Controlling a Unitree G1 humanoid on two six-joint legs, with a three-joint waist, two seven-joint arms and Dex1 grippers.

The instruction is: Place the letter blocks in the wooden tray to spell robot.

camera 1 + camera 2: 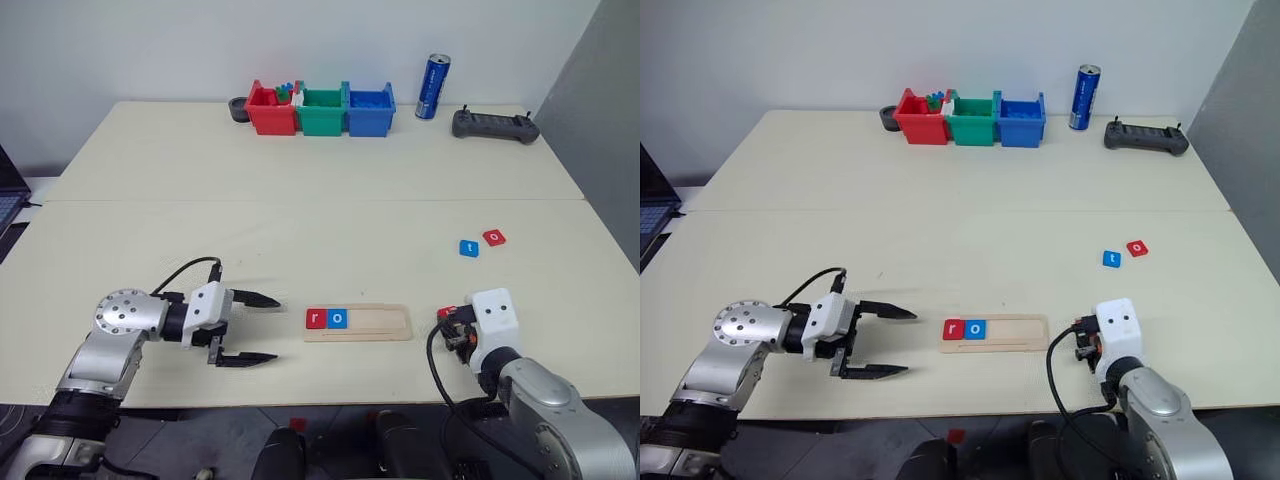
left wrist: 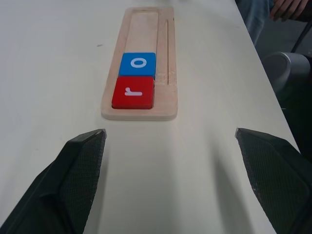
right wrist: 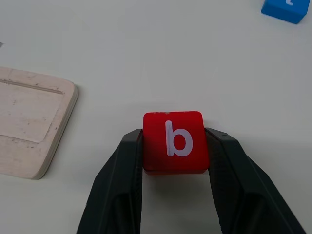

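Right wrist view: right gripper [image 3: 174, 146] clamped on a red b block [image 3: 174, 141], one finger on each side, letter facing the camera, just beside the right end of the wooden tray [image 3: 34, 129]. Head views put the tray [image 1: 385, 322] near the front edge of the counter [image 1: 300, 200], with a red r block [image 1: 316, 319] and a blue o block [image 1: 338, 319] touching side by side at its left end. Left gripper [image 1: 246, 328] sits left of the tray, fingers spread wide, holding nothing. A blue t block [image 1: 468, 248] and a red o block [image 1: 494, 237] lie together further back on the right
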